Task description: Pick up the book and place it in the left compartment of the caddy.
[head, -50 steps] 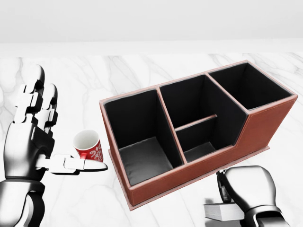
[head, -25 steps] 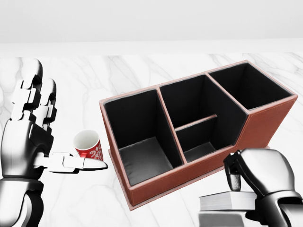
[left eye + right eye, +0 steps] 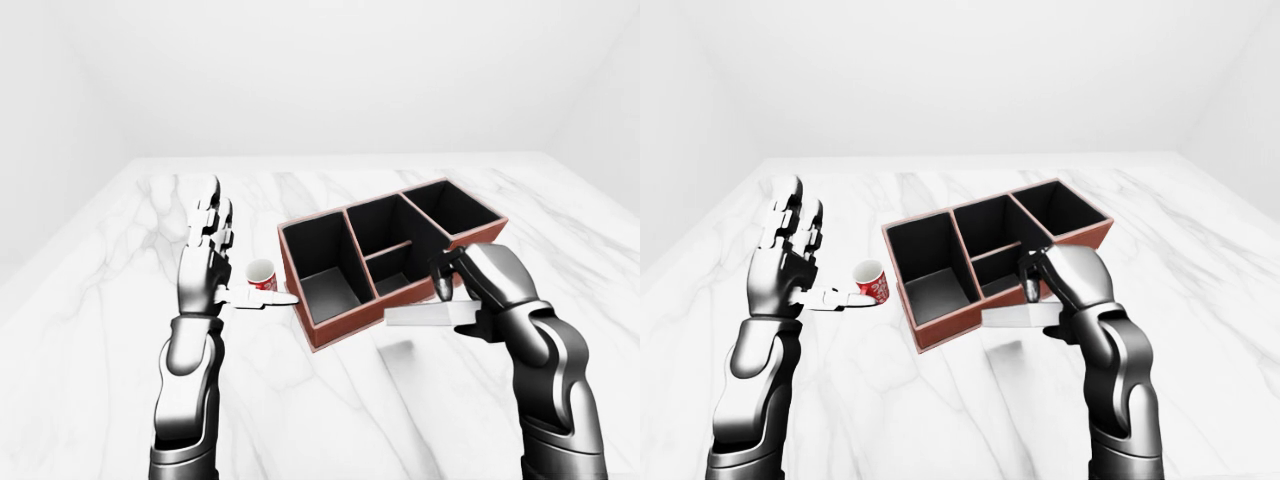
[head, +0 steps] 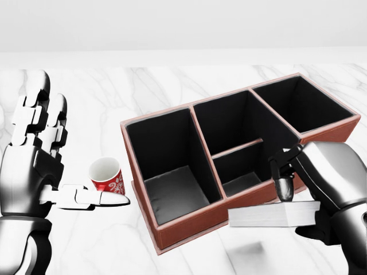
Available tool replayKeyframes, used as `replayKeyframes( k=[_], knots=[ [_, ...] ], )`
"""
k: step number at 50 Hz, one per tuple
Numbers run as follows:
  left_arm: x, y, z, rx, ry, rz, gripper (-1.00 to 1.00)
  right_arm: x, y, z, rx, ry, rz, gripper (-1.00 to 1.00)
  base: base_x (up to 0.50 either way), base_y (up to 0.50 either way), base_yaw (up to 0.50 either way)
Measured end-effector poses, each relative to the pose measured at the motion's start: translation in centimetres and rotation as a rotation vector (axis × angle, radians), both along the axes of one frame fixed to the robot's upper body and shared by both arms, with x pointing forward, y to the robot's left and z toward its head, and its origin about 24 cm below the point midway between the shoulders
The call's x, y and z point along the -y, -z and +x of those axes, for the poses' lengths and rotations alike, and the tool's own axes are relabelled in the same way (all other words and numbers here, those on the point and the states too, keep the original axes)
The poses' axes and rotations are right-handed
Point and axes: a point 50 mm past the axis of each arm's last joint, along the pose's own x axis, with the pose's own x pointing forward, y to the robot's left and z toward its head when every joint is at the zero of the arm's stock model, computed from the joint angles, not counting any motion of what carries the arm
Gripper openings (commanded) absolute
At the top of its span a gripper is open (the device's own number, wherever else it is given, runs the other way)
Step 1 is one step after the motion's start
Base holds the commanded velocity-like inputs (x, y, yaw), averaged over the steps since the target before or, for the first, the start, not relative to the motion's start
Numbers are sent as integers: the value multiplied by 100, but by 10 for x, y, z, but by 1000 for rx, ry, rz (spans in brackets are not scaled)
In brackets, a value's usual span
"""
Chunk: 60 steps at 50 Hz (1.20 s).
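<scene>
White walls and a white marbled bench (image 3: 90, 300) make up the whole scene, so nothing hems in either arm.

The right robot hand (image 4: 321, 180) is clamped on the book (image 4: 269, 215): a dark fingertip presses on its top cover near the right end while the rest of the hand wraps the end away from the caddy. Gripped by one end like this, the book juts out flat and level toward the left of the head view, which leaves its free end clear to lead into an opening. It hangs in the air, with a soft shadow on the bench below it, just beside the caddy's (image 4: 172, 229) near wall and level with the low middle section. In my judgement it has yet to be lifted high enough to pass over the rim into the middle compartment, which lies just beyond it. That compartment is tall, deep and empty, so the book will probably need tipping on edge to drop in.

The left robot hand (image 4: 40, 154) stands apart from the work, fingers spread and upright, thumb stretched out sideways just under a red cup (image 4: 108, 175). I cannot tell whether the thumb touches the cup. It holds nothing and seems parked clear of the caddy's left end so as not to block the way in.
</scene>
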Motion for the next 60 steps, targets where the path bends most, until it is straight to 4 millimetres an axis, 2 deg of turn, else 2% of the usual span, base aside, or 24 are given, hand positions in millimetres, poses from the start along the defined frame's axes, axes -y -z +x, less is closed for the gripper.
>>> replayKeyframes(
  k=[29,49,60],
  knots=[
    [-2,-2,0,7,-4,10,100,-49,-71,41,163,-254,-15,-100,0,0,0],
    [-5,-7,0,27,-11,19,100,-70,-96,62,141,-332,-56,-100,0,0,0],
    [-6,-5,-1,20,-14,21,100,-84,-101,78,105,-345,-89,-100,0,0,0]
  ],
)
